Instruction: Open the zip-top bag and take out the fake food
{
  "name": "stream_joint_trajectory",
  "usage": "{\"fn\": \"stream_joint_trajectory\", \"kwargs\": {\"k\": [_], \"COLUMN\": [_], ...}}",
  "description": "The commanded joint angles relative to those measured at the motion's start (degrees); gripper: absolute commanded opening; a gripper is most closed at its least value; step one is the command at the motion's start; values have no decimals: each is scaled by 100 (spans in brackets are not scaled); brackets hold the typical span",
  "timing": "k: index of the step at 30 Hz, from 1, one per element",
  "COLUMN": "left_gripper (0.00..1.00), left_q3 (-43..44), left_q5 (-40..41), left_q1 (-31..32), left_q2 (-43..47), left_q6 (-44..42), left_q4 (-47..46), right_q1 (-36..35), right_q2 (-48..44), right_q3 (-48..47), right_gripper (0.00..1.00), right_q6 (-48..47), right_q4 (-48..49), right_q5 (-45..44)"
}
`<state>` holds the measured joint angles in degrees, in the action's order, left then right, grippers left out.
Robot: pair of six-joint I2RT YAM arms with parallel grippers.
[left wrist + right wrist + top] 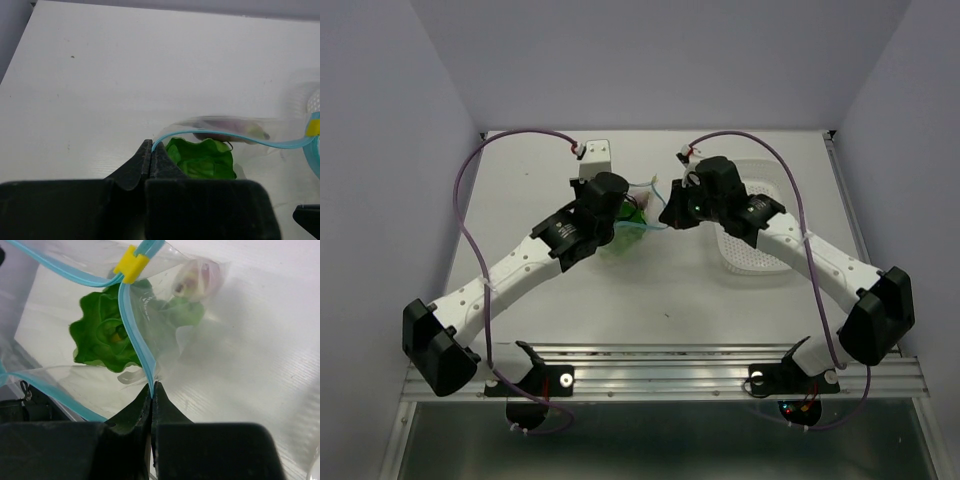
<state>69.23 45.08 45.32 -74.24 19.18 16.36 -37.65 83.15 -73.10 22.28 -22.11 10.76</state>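
The clear zip-top bag [632,222] hangs between my two grippers at the table's middle back. Its blue zip strip [134,335] has a yellow slider [131,267], and the mouth is spread apart. Inside lie a green leafy piece of fake food [102,337] and a pale purple-white piece [197,277]. My left gripper [152,146] is shut on one side of the zip strip [235,141]. The green piece [202,159] and the purple piece [225,131] show just beyond it. My right gripper [152,386] is shut on the other side of the strip.
A white perforated basket [755,245] stands at the right, under my right arm. A small white block [596,160] is part of the left gripper. Purple cables arch over both arms.
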Motion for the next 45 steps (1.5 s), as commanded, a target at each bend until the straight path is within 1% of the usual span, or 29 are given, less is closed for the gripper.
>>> {"fn": "stream_joint_trajectory", "kwargs": {"k": [1,7,12,18,22,23,24,25,26,27,29,30,31,33,34,37,39,40,43,44,45], "left_gripper": [0,0,0,0,0,0,0,0,0,0,0,0,0,0,0,0,0,0,0,0,0], "left_q3": [231,73,-400,-989,-1166,-1184,-1201,-1202,-1193,-1175,-1122,-1114,-1114,-1096,-1096,-1087,-1079,-1078,-1078,-1078,-1078], "left_q5": [508,572,-24,-939,-1098,-1098,-1194,-1247,-1352,-1388,-1397,-1414,-1432,-1467,-1467,-1467,-1467,-1458,-1476,-1476,-1476], "left_q1": [-76,-181,-199,-182,-59,-32,-23,-15,-14,-6,47,56,56,65,73,82,82,91,91,91,91], "left_q2": [436,524,393,190,138,146,155,146,138,129,138,155,173,190,190,173,155,155,173,190,208], "left_q6": [-415,-415,-564,-415,-310,-292,-275,-222,-178,-160,-90,-81,-64,-63,-63,-90,-81,-81,-72,-72,-72], "left_q4": [-389,-458,-871,-1117,-1161,-1187,-1196,-1205,-1231,-1214,-1197,-1205,-1214,-1223,-1214,-1223,-1214,-1214,-1214,-1214,-1214], "right_q1": [-41,-41,-41,-41,-41,-41,-41,-41,-41,-41,-41,-41,-41,-41,-41,-41,-41,-41,-41,-41,-41], "right_q2": [331,658,921,1194,1308,1300,1282,1256,1204,1168,1063,958,896,712,650,448,360,333,324,385,412], "right_q3": [-327,-240,102,384,367,367,341,340,314,314,305,305,331,349,349,375,463,498,551,543,525], "right_gripper": [1,1,1,1,1,3,9,11,17,17,29,38,40,52,54,66,79,80,91,100,100], "right_q6": [153,285,347,312,321,329,355,373,399,408,435,435,435,452,461,435,417,408,417,443,452], "right_q4": [92,329,935,1191,1200,1209,1209,1209,1200,1200,1209,1218,1209,1209,1218,1288,1428,1472,1534,1525,1525], "right_q5": [-329,-295,-22,66,5,-13,-39,-48,-48,-31,4,39,57,75,92,285,487,540,707,795,891]}}
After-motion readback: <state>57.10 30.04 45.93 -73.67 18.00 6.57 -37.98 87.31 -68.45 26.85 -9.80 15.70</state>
